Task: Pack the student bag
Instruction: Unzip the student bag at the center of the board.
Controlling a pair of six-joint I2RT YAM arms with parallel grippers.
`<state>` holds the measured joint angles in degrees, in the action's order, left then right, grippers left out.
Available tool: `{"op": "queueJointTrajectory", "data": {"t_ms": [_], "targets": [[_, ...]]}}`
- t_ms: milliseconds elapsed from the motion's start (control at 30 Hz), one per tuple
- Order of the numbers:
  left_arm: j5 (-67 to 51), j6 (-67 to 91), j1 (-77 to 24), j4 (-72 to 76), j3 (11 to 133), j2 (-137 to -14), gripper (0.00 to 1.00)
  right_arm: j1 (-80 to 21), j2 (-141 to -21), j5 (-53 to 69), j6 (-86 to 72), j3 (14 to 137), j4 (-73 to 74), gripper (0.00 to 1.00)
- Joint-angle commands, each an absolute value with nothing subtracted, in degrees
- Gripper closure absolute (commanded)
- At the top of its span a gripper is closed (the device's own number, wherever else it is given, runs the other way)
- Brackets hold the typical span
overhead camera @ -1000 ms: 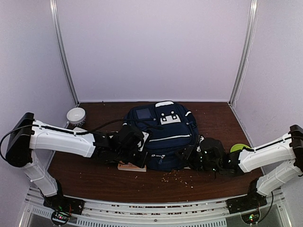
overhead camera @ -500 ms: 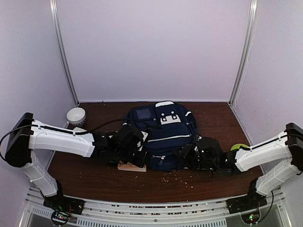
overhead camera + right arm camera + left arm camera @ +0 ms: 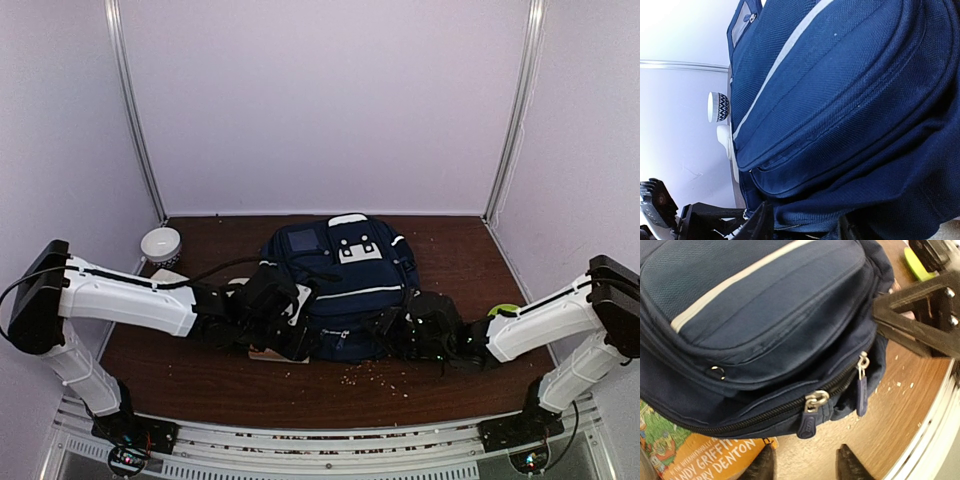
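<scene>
The student bag [image 3: 345,280], a navy backpack with white stripe trim, lies flat mid-table. Its near edge fills the left wrist view, where the main zip runs closed to two navy zipper pulls [image 3: 809,418]. My left gripper [image 3: 805,467] sits just in front of that pull, open, with only bare table between its fingers. It is at the bag's near left corner [image 3: 293,335]. My right gripper [image 3: 802,230] is at the bag's near right corner [image 3: 393,328], and bunched navy fabric fills the gap between its fingers.
An orange picture book [image 3: 695,455] lies under the bag's near left edge. A patterned white bowl [image 3: 160,243] stands at the back left. A lime-green object [image 3: 505,312] lies right of the bag behind my right arm. Crumbs [image 3: 375,375] dot the near table.
My left gripper has moved slightly right, toward the zipper pull. The right gripper has slid left, closer in against the bag's corner.
</scene>
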<state>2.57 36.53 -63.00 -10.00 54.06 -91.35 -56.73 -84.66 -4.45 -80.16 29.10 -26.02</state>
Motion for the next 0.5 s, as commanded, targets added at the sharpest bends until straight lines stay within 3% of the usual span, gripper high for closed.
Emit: {"op": "queueJointTrajectory", "data": {"t_ms": [0,333,467], "targets": [[0.8,36.6,-62.9,-6.5,53.4,-90.5,0.48,-55.9,-87.3,-3.3,-81.2,29.7,-27.2,0.61],[-2.1,37.2,-62.3,-3.3,54.0,-92.5,0.39,-54.5,-85.8,-3.4,-80.6,25.9,-28.3,1.0],[-4.2,38.2,-61.3,-1.3,53.9,-93.6,0.37,-54.0,-85.1,-3.0,-80.3,24.5,-28.7,1.0]]}}
